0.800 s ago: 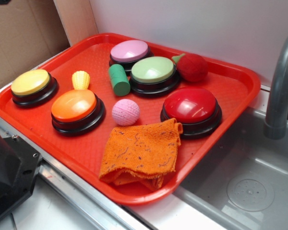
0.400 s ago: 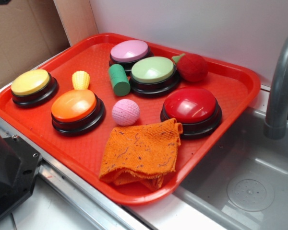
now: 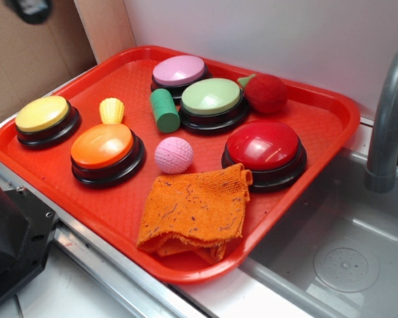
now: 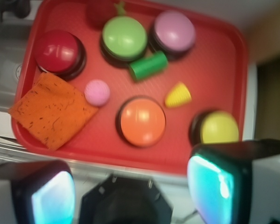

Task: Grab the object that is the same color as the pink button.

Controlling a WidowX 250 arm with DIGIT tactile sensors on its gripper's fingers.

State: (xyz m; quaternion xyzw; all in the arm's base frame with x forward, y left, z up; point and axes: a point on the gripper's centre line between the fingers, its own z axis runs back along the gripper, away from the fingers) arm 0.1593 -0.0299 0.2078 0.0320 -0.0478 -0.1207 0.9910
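Our gripper [image 4: 130, 186] hangs high with jaws wide, empty, to survey; the ball [image 3: 173, 155] sits just beside the cloth [image 3: 194, 211], well apart from the pink button [image 3: 179, 70].

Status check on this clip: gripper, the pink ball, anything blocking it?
Gripper open, high above the tray's near edge, holding nothing. Pink ball untouched, between orange button and red button. Orange cloth touches its near side; top clear.

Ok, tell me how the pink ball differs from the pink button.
The pink ball is far smaller than the pink button. The ball is a dimpled sphere; the button has a smooth domed top on a black base. The ball lies beside the orange cloth; the button stands at the tray's back. Both are pink.
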